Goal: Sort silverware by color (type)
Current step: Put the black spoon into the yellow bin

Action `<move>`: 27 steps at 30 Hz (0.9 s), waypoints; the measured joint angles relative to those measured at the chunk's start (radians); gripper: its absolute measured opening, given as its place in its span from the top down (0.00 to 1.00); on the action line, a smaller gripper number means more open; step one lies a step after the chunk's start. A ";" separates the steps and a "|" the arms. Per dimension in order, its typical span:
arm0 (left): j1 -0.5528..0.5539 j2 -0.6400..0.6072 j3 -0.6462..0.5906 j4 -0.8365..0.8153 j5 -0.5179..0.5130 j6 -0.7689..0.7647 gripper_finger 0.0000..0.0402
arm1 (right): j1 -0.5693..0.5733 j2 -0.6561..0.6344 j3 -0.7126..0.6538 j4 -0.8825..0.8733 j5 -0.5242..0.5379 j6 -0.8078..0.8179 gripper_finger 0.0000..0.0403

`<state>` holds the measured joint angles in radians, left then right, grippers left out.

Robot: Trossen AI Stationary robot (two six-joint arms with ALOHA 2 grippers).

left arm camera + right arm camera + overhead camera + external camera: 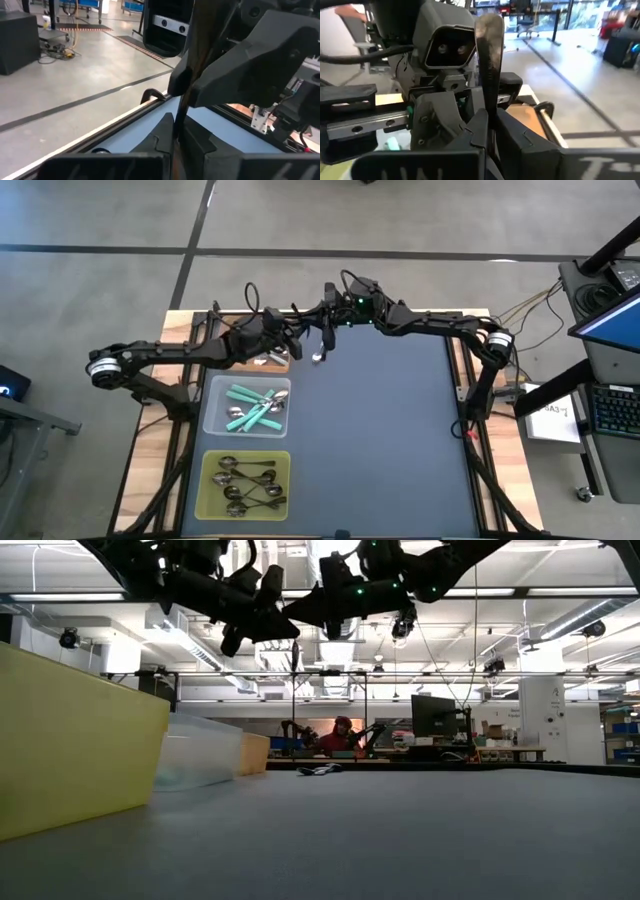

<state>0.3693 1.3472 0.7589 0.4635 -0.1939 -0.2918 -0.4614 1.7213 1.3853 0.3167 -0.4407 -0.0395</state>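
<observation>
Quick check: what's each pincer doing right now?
Left pincer: closed on the dark spoon's handle.
Right pincer: closed on the same spoon, mid-handover.

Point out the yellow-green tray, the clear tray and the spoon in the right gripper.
yellow-green tray [209, 483], high view, its left wall.
clear tray [213, 406], high view, bare floor by the left wall.
spoon [490, 60], right wrist view, mid-handle above the right gripper [492, 120].

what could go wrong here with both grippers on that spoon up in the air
Both the left gripper and right gripper are shut on one dark spoon, held high above the mat. If either arm pulls away before the other releases, the spoon could twist or slip and drop onto the mat, short of the yellow-green tray. The arms are also crowded together and might bump.
</observation>
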 joint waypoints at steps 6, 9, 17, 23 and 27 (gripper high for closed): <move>0.003 -0.002 0.000 0.003 0.006 -0.007 1.00 | -0.039 -0.035 0.000 -0.091 -0.020 0.004 0.88; 0.002 -0.003 0.000 -0.002 0.038 -0.008 1.00 | -0.061 -0.070 0.000 -0.172 -0.011 -0.036 0.80; 0.001 -0.065 0.000 -0.231 0.369 -0.041 1.00 | -0.141 -0.186 0.000 -0.482 -0.004 -0.051 0.65; -0.037 -0.194 0.050 -0.687 0.708 -0.013 1.00 | -0.162 -0.214 0.000 -0.790 -0.002 -0.103 0.66; -0.107 -0.270 0.091 -1.016 0.694 0.004 1.00 | -0.156 -0.199 -0.006 -0.929 -0.004 -0.096 0.70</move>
<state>0.2618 1.0772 0.8501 -0.5527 0.4997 -0.2881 -0.6173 1.5224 1.3798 -0.6124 -0.4443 -0.1359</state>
